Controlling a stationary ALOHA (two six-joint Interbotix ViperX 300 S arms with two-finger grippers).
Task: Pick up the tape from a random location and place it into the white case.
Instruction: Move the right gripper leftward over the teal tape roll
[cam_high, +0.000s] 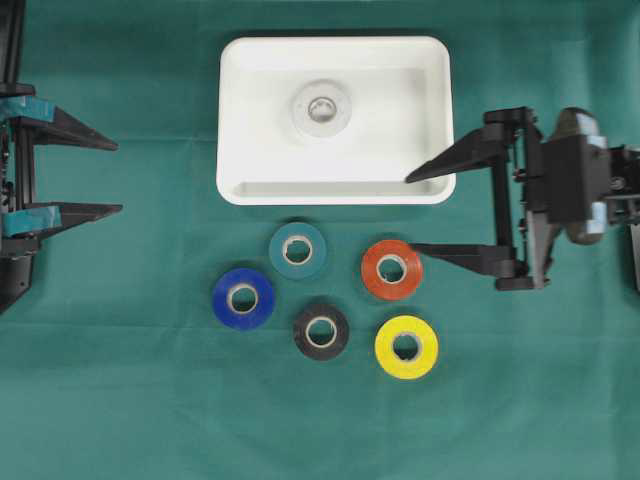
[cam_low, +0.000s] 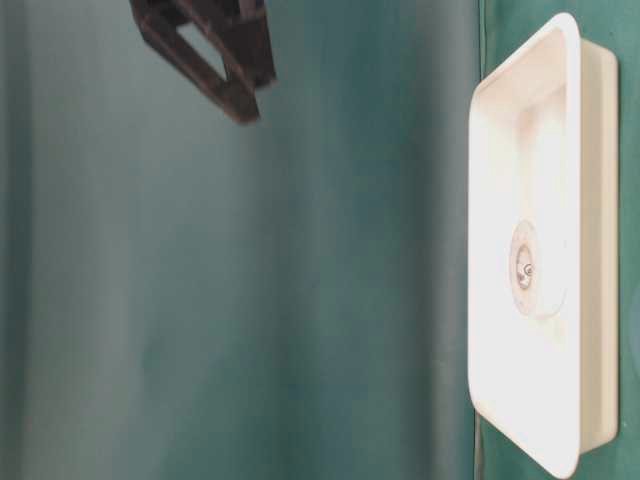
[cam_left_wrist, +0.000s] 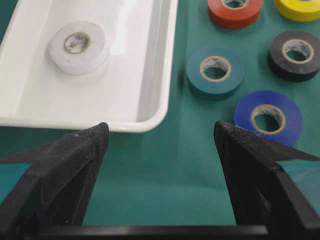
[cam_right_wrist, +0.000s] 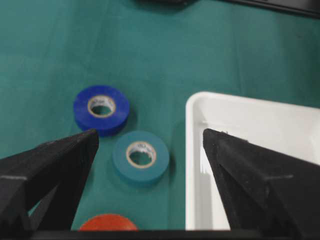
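A green-covered surface (cam_high: 120, 400) carries the white case (cam_high: 240, 120), a shallow rectangular tray with rounded corners and a raised rim, lying toward the far edge in the overhead view. One white tape roll (cam_high: 321, 108) already lies flat inside it, near the middle of its floor.

At the right of the overhead view the right pincer (cam_high: 417, 213) reaches in level, its two black fingers spread wide apart and gripping nothing; one fingertip hangs over the case's near right corner, the other points at the orange roll (cam_high: 391, 269). At the left edge the left pincer (cam_high: 118, 177) is also parted and empty, well apart from the rolls.

Five more tape rolls lie flat on the cloth just in front of the case, none touching another: the teal roll (cam_high: 298, 250) nearest the case rim, the orange roll to its right, the blue roll (cam_high: 243, 298) to the front left, the black roll (cam_high: 321, 331) in the front middle and the yellow roll (cam_high: 406, 346) at the front right.

From the right wrist camera the blue and teal rolls show between the open fingers, with the case corner beside them.
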